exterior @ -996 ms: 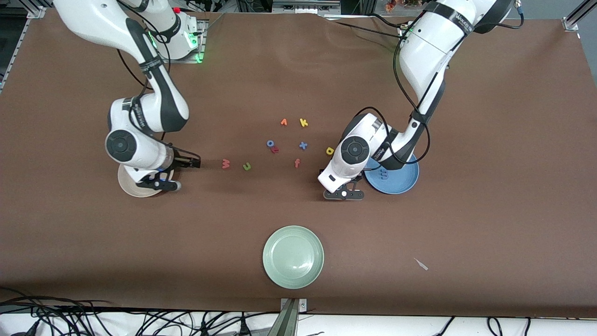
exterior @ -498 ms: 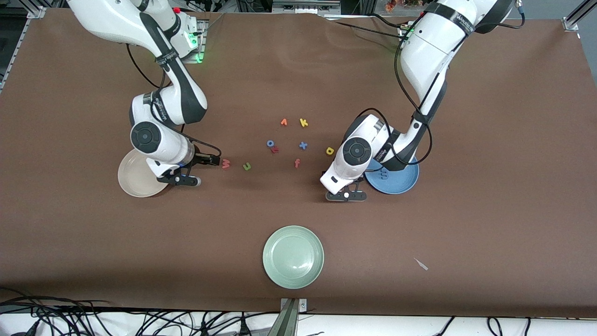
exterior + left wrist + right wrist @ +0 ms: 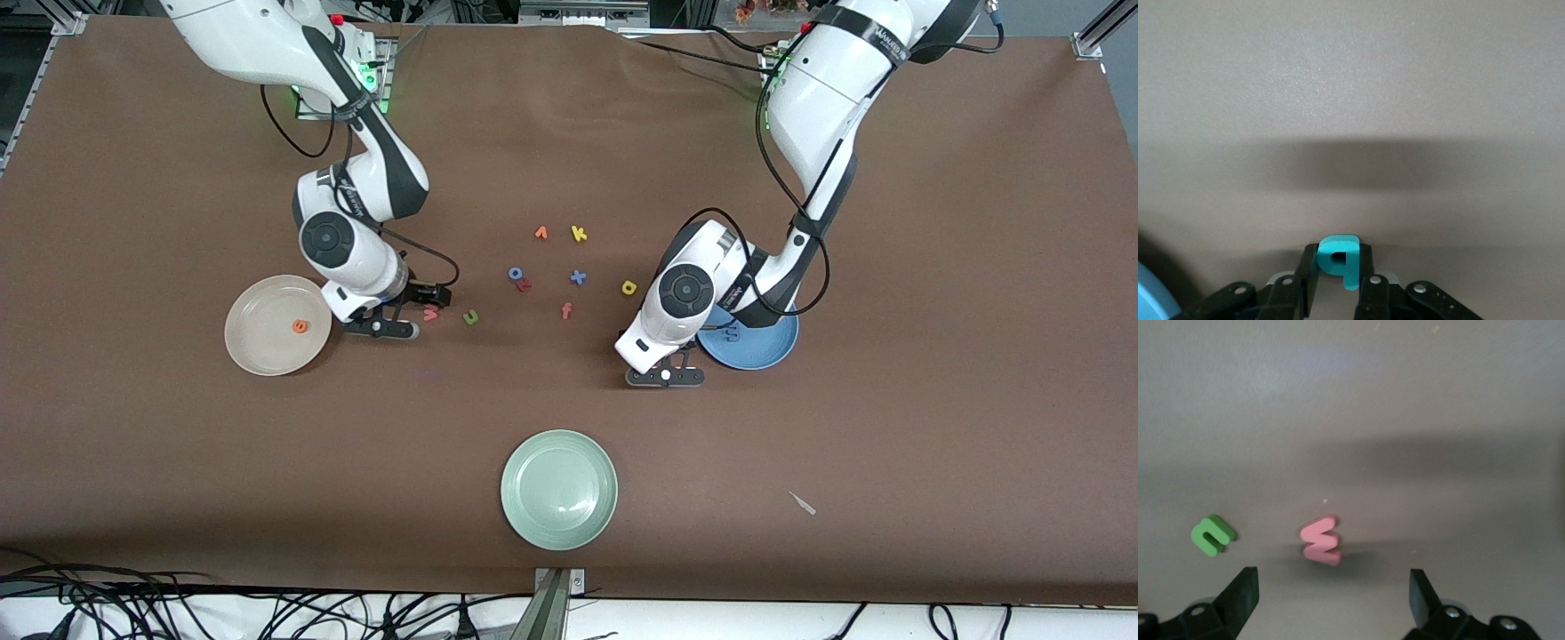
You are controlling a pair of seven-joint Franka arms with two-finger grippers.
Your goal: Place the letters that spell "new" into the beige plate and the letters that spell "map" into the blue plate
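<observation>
The teal p (image 3: pixel 1333 252) is pinched upright in my left gripper (image 3: pixel 1337 253), which is shut on it low over the mat beside the blue plate (image 3: pixel 763 348). A blue m (image 3: pixel 729 333) lies in that plate. The yellow a (image 3: pixel 629 287) rests on the mat near the left wrist. My right gripper (image 3: pixel 1333 581) is open, its fingers wide on either side of the pinkish-red w (image 3: pixel 1321 540). The green n (image 3: pixel 1213 535) lies just beside it. The orange e (image 3: pixel 300 326) sits in the beige plate (image 3: pixel 253 342).
Loose letters lie mid-table: an orange one (image 3: pixel 540 233), yellow k (image 3: pixel 579 234), blue o (image 3: pixel 515 274) touching a red letter (image 3: pixel 524 285), blue x (image 3: pixel 578 277), orange f (image 3: pixel 565 310). A pale green plate (image 3: pixel 558 520) stands nearest the front camera.
My left gripper has shut on the teal p. The right arm swung from over the beige plate to the w, uncovering the orange e in the plate.
</observation>
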